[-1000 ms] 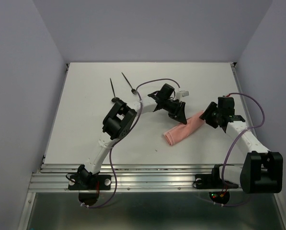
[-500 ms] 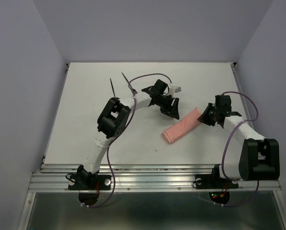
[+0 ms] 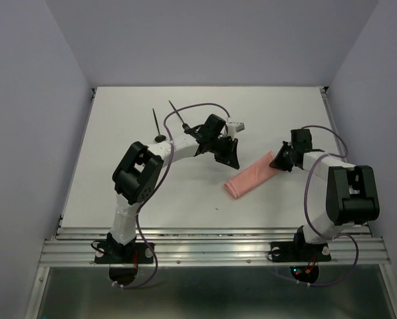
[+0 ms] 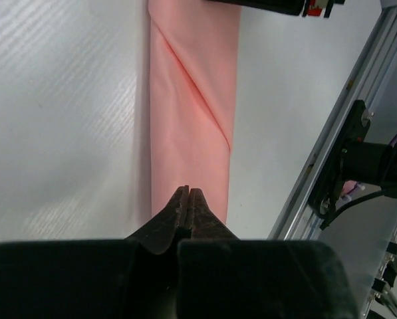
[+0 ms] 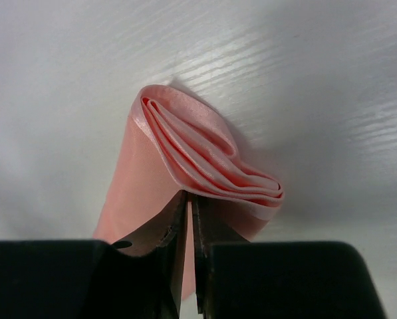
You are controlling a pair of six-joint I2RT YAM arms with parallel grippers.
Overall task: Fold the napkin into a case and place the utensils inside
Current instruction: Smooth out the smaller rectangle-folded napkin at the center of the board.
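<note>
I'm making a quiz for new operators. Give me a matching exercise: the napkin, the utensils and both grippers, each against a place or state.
1 napkin
2 utensils
3 left gripper
4 right gripper

A shut, empty
B at the napkin's right end
C black, lying outside the napkin
D folded into a narrow pink strip

Pairs: 1-D, 2-C, 3-A, 4-B

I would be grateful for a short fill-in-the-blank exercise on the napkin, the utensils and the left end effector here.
1. The folded napkin on the table is coloured ____.
2. The spoon and the fork are both coloured ____.
3. The fingers of the left end effector are ____ (open or shut).
4. Both utensils lie ____ the napkin (inside or outside).

Missing words: pink; black; shut; outside.
</note>
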